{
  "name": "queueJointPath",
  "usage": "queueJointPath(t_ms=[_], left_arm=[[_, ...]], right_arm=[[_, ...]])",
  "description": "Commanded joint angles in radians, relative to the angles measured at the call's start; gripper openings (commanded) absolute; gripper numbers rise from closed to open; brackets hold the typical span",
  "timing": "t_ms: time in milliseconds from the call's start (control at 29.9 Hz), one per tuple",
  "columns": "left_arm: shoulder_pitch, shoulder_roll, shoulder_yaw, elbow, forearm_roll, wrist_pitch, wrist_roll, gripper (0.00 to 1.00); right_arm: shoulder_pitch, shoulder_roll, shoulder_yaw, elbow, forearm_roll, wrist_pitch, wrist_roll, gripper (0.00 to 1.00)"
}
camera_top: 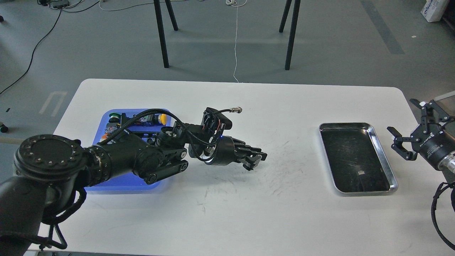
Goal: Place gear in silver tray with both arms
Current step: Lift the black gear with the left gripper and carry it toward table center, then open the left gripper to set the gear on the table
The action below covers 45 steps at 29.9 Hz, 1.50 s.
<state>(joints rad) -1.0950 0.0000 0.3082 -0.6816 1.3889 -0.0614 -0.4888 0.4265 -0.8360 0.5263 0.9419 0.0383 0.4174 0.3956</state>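
The silver tray (384,153) lies empty on the right side of the white table (227,213); its dark scratched bottom is bare. My left gripper (254,160) hovers low over the middle of the table, pointing right, well to the left of the tray. Its fingers look pressed together, and no gear shows between them. No gear can be made out anywhere in view. My right gripper (401,115) is open and empty just beyond the tray's right rim, at the table's right edge.
A blue plastic tray (121,186) with several small parts, among them a yellow button (162,118) and a green one (113,116), sits at the left, partly covered by my left arm. Black stand legs (161,35) rise from the floor behind the table.
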Motion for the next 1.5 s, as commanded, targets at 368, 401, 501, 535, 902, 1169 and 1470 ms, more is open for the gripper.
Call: queueJointPath(t_ms=[368,401,501,535,902,1169,1470], left_arm=[[0.017,0.000,0.000,-0.009,-0.001,-0.003,0.000,0.25],[0.021,0.000,-0.001,-0.009,-0.001,-0.005,0.000,0.25],[0.027,0.000,0.000,-0.009,0.001,-0.005,0.000,0.25],[0.029,0.000,-0.001,-0.009,-0.001,-0.005,0.000,0.26],[0.055,0.000,0.000,-0.007,-0.001,-0.005,0.000,0.32],[0.053,0.000,-0.001,-0.006,-0.013,-0.009,0.000,0.40],[-0.009,0.000,-0.047,-0.007,-0.114,-0.057,0.000,0.64]], right_arm=[[0.000,0.000,0.000,-0.009,0.000,0.000,-0.001,0.99],[0.000,-0.002,0.000,-0.011,-0.001,0.000,-0.001,0.99],[0.002,-0.002,0.000,-0.011,-0.001,0.000,-0.001,0.99],[0.003,-0.002,0.000,-0.011,-0.001,0.000,-0.001,0.99],[0.009,0.000,-0.002,-0.011,-0.001,-0.002,-0.001,0.99],[0.009,0.000,-0.002,-0.011,-0.001,-0.002,-0.001,0.99],[0.012,0.001,0.000,-0.009,-0.093,-0.005,0.003,0.99]])
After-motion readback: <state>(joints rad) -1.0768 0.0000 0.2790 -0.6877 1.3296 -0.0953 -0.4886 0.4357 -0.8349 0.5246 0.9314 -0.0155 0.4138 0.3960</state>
